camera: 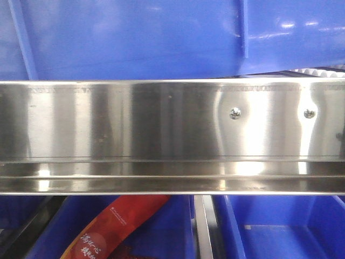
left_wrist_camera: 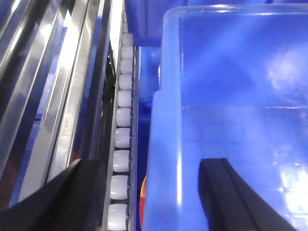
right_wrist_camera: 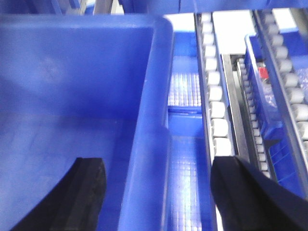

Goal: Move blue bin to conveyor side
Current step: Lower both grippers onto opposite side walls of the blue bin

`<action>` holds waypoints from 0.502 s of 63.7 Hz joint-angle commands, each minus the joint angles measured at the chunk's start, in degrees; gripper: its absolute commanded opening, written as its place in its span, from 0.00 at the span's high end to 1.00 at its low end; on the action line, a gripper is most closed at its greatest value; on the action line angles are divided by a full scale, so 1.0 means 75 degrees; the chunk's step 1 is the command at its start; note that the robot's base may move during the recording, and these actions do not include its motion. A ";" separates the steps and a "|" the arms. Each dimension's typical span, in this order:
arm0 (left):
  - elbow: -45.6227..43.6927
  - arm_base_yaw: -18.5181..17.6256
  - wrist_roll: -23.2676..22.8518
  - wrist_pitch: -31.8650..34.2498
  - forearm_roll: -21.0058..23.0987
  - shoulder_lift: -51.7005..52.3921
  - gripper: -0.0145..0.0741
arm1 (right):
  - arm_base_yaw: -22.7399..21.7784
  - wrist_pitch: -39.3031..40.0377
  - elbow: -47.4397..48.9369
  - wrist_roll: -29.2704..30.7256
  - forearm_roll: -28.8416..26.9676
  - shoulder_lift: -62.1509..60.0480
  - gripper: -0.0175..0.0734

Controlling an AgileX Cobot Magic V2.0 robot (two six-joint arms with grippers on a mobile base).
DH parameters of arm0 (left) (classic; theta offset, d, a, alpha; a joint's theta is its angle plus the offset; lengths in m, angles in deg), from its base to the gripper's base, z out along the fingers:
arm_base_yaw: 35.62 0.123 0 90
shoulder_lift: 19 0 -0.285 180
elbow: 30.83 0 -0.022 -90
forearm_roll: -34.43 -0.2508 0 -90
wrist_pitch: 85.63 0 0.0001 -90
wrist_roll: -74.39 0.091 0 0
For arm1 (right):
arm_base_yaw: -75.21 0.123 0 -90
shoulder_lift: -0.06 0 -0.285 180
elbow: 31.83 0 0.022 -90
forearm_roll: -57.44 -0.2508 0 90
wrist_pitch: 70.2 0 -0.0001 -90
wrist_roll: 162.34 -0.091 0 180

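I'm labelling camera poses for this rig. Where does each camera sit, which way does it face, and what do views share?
Exterior front-facing: off the arms, level with a stainless-steel rail, blue bin above it; no robot parts show.
Left wrist-mounted: on the left arm, looking along the bin's wall; left gripper open, fingers astride the rim, white rollers beside.
Right wrist-mounted: on the right arm; right gripper open, fingers astride a wall, bin's inside on the left.
Shared: both wrist views show the bin and rollers.
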State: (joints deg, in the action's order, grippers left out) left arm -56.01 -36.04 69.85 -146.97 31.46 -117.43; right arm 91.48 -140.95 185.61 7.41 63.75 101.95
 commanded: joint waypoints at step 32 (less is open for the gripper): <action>-0.0876 0.0080 0.0208 -0.0766 0.0761 -0.1498 0.47 | 0.0018 0.0104 -0.0029 0.0044 0.0074 0.0009 0.41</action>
State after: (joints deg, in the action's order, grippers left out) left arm -61.99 -35.92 70.79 -152.79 36.32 -128.38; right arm 91.48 -140.95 185.61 7.51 63.65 101.95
